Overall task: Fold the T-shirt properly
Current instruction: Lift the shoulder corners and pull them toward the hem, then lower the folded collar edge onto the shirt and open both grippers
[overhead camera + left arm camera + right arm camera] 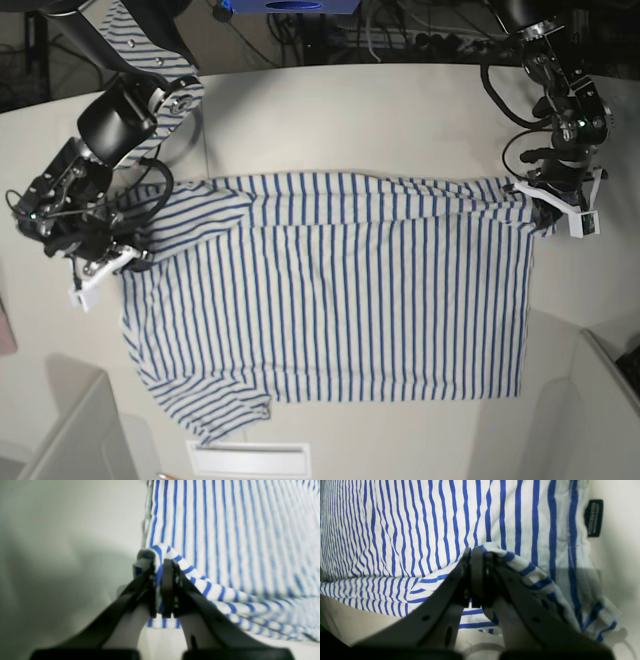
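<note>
Left pincer point(162, 585) and right pincer point(477, 577) clamp T-shirt point(340, 290) edges, arms seemingly low, spread.

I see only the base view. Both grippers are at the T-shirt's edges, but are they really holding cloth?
Observer: Yes. In the left wrist view the left gripper is shut on a bunched fold of the T-shirt.
Operator: And the right one?
Observer: The right gripper is also shut on a fold of cloth.
Operator: Any landmark near it?
Observer: A small dark label hangs at the neck edge close by.
</note>
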Tool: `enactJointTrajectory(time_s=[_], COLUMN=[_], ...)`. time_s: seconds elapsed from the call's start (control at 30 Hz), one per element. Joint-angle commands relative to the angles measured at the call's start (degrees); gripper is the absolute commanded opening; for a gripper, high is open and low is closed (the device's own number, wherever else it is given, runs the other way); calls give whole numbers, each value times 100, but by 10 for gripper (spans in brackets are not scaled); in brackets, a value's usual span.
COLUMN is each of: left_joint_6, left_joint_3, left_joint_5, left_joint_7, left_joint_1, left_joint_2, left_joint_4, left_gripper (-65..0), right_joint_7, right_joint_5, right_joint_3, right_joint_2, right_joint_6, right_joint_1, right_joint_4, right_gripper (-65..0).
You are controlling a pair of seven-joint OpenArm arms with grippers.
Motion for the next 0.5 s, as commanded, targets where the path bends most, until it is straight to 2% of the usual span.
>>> enactJointTrajectory(time_s=[0.0,0.47], left_joint_6=[-18,-27], left_joint_3=[-20,-20], left_joint_5=[24,112], left_joint_7=[-134,-134], left_joint_1=[-61,-352], left_joint_2=[-67,-84], left_joint_4=[86,95], left_gripper=[-650,-650], right_joint_7=[114,158], right_joint_5=[123,105], right_joint_3=[-26,-26], right_joint_2=[66,75], right_joint_6=[8,8], right_joint_1=[166,412], right_joint_4=[78,78], right_gripper=[-650,-650])
